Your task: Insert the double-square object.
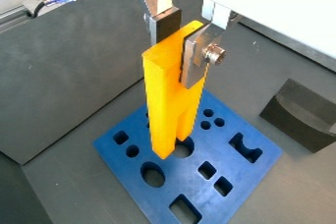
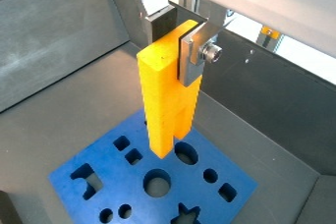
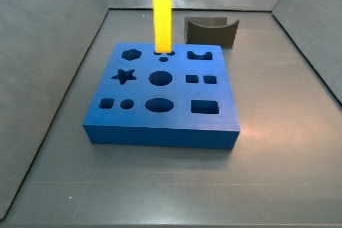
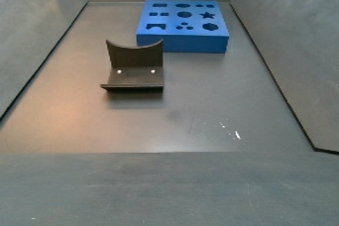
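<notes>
My gripper is shut on the top of the double-square object, a tall bright yellow bar that hangs upright; both show in both wrist views, the gripper on the bar. The bar's lower end is over the far part of the blue block, a slab with several shaped holes. I cannot tell whether it touches the block. In a side view the bar stands over the block's far edge, with the gripper out of frame. The slot and prongs show in both wrist views.
A dark grey curved block sits on the floor beyond the blue block; it also shows in a side view and a wrist view. Grey walls enclose the floor. The blue block lies at the far end.
</notes>
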